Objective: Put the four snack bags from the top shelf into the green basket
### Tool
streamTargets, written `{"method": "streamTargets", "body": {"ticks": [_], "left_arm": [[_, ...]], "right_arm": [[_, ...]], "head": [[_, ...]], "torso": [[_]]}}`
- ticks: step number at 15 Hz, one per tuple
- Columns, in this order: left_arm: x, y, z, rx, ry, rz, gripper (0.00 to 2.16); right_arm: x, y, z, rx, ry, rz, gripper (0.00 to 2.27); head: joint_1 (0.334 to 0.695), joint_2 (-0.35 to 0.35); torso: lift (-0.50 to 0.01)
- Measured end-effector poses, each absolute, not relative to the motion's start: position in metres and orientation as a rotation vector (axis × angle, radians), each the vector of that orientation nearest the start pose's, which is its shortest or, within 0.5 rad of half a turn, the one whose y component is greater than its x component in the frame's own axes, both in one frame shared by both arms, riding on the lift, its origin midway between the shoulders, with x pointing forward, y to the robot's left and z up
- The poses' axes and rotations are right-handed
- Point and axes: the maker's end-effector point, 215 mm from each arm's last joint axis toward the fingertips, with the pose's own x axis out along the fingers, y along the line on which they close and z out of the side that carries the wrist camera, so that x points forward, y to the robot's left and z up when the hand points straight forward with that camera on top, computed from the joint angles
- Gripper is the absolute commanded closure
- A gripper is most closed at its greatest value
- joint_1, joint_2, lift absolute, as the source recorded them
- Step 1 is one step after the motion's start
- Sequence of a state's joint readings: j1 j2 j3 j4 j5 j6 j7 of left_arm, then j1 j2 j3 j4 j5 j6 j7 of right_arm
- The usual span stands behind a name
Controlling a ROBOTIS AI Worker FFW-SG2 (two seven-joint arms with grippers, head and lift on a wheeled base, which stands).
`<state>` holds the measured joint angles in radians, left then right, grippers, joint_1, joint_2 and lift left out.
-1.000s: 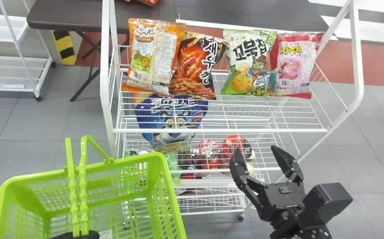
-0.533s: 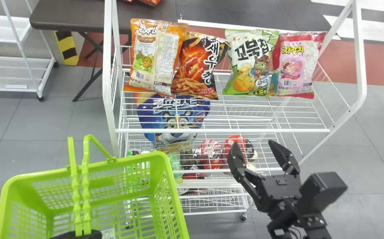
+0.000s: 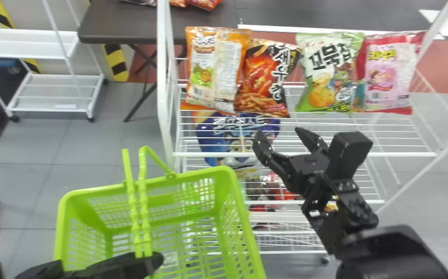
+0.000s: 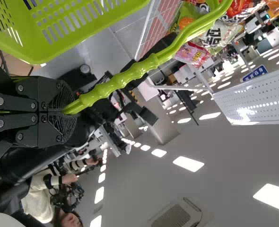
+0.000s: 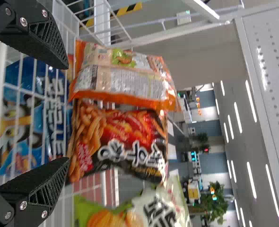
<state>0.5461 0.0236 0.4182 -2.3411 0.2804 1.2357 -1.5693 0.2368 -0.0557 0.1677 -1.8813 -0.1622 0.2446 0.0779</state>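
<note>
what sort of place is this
Probably a shop, or a mock-up of one: four brightly printed, glossy snack bags are lined up on a white wire-mesh shelving rack, and a lime-green plastic shopping basket is held in front of it.

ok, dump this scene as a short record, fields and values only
top_shelf: orange bag, black-red bag, green bag, pink bag, left to right
below_shelf: blue bag
basket: no snack bag visible inside
left_gripper: closed on basket handle
right_gripper: open, holding nothing, black-red bag ahead
bags_left: four
</note>
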Motion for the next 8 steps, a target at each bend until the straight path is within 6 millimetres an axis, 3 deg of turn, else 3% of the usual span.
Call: {"method": "streamTargets", "body": {"ticks": [3,8], "left_arm": [[0.228,0.140,-0.314,-0.855,0.594,-1.196,2.15],[0.229,0.149,-0.315,-0.859,0.589,-1.184,2.15]], "right_arm": [[0.552,-0.087,-0.372,0.108,0.185,0.289,0.14],[0.611,-0.072,-0.374,0.081,0.218,0.296,0.14]], "head": [[0.695,0.078],[0.695,0.101]], "torso": [[-0.003],[-0.003]]}}
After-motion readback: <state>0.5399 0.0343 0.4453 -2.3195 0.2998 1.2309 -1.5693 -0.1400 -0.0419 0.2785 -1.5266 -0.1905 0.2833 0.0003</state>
